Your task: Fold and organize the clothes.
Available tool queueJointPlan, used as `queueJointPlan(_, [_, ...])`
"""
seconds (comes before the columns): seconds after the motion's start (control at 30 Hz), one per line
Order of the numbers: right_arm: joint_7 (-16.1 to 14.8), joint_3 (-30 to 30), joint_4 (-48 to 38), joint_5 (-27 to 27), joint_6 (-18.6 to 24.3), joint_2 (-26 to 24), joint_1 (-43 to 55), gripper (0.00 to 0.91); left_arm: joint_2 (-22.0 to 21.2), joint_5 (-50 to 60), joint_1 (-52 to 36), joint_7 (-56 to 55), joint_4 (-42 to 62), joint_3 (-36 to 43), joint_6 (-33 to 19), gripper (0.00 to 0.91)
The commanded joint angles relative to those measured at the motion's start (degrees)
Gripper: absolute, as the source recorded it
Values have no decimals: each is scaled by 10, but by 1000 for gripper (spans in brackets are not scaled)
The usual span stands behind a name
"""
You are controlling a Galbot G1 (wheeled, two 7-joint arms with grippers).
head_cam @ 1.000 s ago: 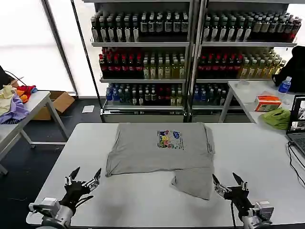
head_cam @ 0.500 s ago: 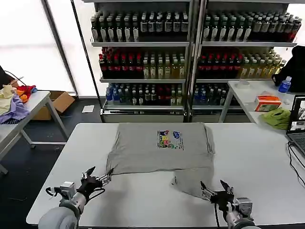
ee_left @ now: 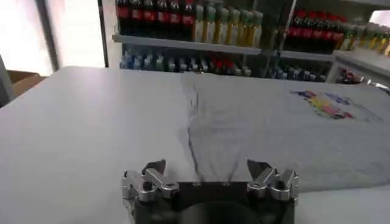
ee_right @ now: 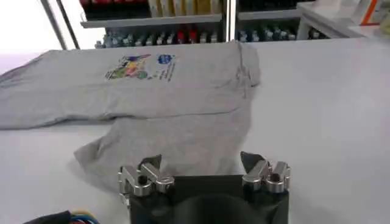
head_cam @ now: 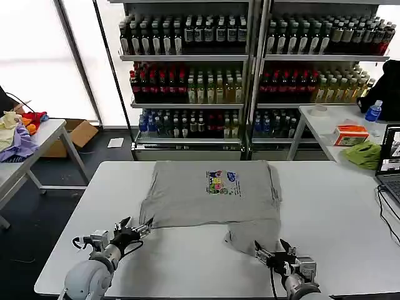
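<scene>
On table: T-shirt flat, print up, long axis left-right; left gripper, right gripper spread, empty.

No legible text anywhere
Light grey short-sleeved T-shirt on white table: small multicoloured chest print, lettering too small to make out; same print in right wrist view, blurred, unreadable; also in left wrist view, unreadable
Bottles on metal shelving: labels too small to read
Orange box on side table: markings unreadable
</scene>
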Motion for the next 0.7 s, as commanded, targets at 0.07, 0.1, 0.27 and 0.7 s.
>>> queueJointPlan(0.07, [3, -6, -8, 4, -6, 3, 3, 0, -14, 13, 5, 1, 18, 15, -5, 10])
queueJointPlan(0.1, [4, -5, -8, 5, -6, 3, 0, 0, -17, 15, 7, 1, 16, 18, -6, 10])
queueJointPlan(0.27, [3, 1, -7, 11, 3, 6, -12, 0, -23, 22, 12, -1, 9, 27, -10, 10])
queueJointPlan(0.7, [-51, 12, -6, 40, 103, 8, -23, 0, -25, 5, -2, -19, 23, 22, -42, 10])
